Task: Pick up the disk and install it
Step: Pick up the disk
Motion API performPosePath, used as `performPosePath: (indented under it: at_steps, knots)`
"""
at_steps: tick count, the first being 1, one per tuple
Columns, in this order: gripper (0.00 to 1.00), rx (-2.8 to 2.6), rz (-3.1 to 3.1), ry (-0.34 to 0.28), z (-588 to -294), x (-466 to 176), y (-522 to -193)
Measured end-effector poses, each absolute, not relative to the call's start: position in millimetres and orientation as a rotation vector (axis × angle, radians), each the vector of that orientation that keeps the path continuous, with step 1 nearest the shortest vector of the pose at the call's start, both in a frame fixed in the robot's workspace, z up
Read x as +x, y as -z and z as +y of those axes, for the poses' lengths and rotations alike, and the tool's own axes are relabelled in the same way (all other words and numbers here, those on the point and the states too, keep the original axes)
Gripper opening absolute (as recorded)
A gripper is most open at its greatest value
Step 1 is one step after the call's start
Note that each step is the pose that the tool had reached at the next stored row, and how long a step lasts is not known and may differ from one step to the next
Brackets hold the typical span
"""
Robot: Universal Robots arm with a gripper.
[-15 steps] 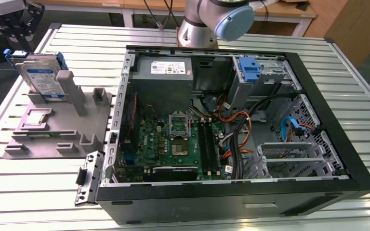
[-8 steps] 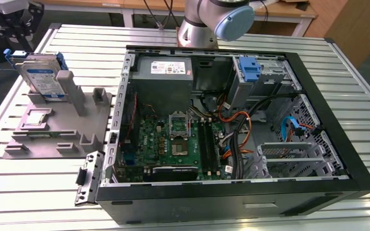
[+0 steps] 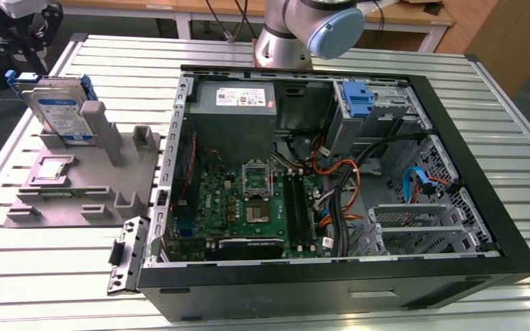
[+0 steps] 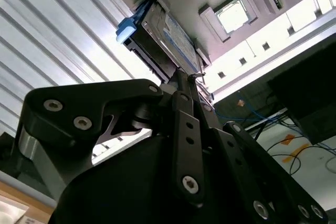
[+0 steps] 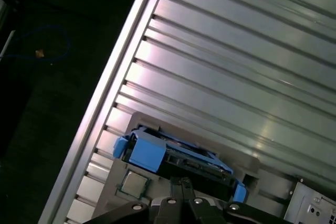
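disk (image 3: 61, 110) stands on edge in the grey holder (image 3: 90, 176), six o'clock from the claw (image 5: 181, 183) in the exterior view; claw pinched narrow, empty.

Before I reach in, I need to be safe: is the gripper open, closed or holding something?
Gripper: closed, holding nothing; it is close to the disk standing in the grey holder.

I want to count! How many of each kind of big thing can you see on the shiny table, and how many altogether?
disk: 1
grey holder: 1
computer case: 1
robot arm: 1
Total: 4
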State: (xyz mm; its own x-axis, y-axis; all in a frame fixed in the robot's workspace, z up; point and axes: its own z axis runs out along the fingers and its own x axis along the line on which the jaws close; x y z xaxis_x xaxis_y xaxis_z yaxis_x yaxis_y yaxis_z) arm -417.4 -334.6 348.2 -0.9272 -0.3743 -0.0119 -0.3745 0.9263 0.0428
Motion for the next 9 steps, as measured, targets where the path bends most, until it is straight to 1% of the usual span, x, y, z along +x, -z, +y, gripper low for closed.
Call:
performPosePath:
  at_steps: [9]
  knots:
    - [0.10, -0.729, 3.053, -0.069, -334.6, -417.4, -348.2]
